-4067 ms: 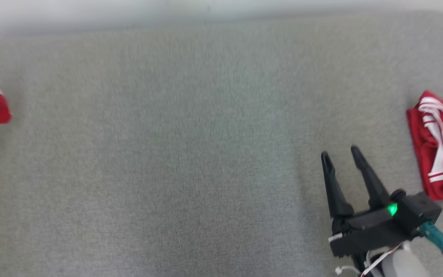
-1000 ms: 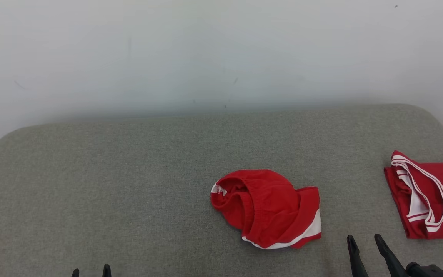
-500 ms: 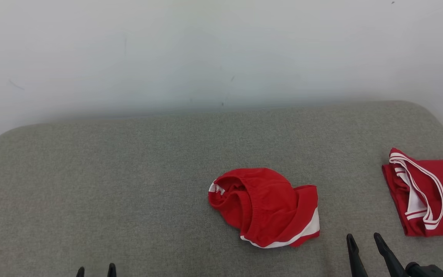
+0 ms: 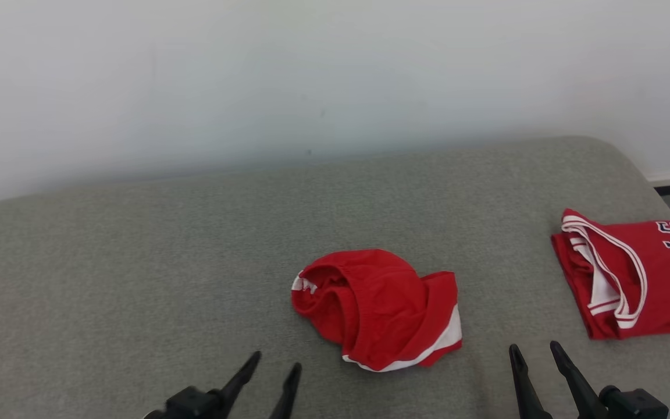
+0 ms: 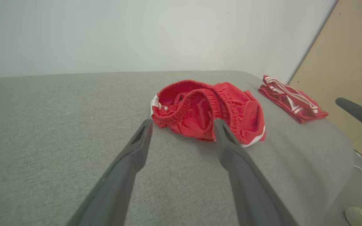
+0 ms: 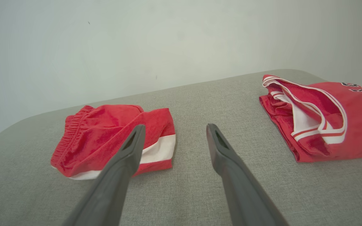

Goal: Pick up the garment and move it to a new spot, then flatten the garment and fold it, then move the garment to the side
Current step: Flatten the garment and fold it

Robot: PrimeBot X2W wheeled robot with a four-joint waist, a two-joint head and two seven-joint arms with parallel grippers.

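While the crumpled red shorts (image 4: 377, 308) lie in the same heap near the middle of the grey padded table (image 4: 137, 262), the left gripper (image 4: 276, 360) has come forward and to the right. Half a second ago only its tips showed at the near edge. Now its fingers reach up to just near-left of the shorts, stopping short of them. They stand apart with nothing between them. The right gripper (image 4: 534, 346) sits as before at the near right, between the shorts and the folded red jersey (image 4: 631, 285), with its fingers also apart and empty. The whole head view has slid slightly left, which is a shift of the camera. Neither garment has moved on the table. The jersey lies at the table's right end, well apart from the shorts.
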